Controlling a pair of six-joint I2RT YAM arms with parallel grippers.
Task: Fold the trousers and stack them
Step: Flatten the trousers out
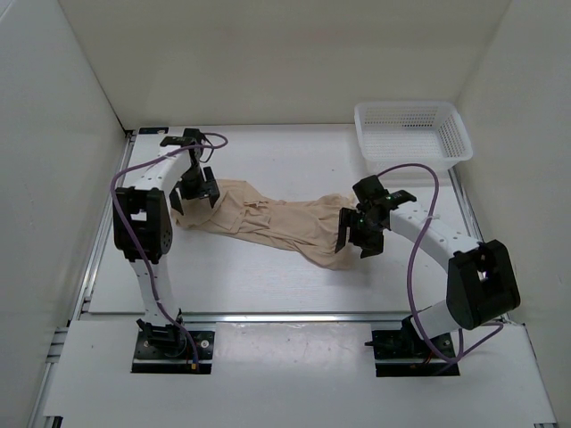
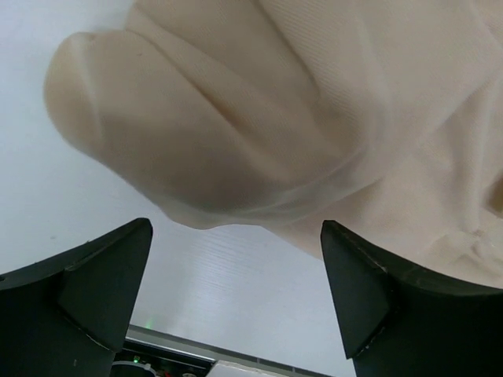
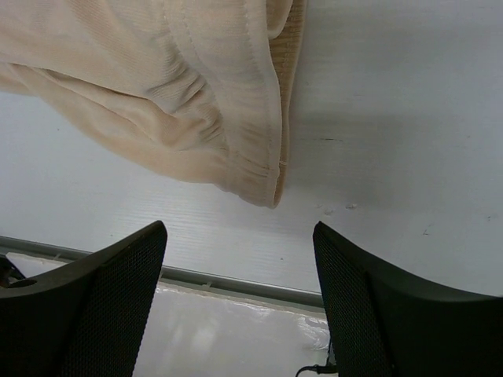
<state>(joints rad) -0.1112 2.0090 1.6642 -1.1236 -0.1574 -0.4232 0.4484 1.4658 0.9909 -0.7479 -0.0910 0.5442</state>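
Light beige-tan trousers (image 1: 277,223) of thin, wrinkled fabric lie stretched across the white table (image 1: 268,276). Their long axis runs from our black two-finger left gripper (image 1: 198,192) to our matching right gripper (image 1: 357,239). We see both sets of jaws spread wide and holding nothing. A rounded fold lies just ahead of the left fingertips, and a gathered, stitched edge just ahead of the right. We judge neither arm nearer, since each has its own end.
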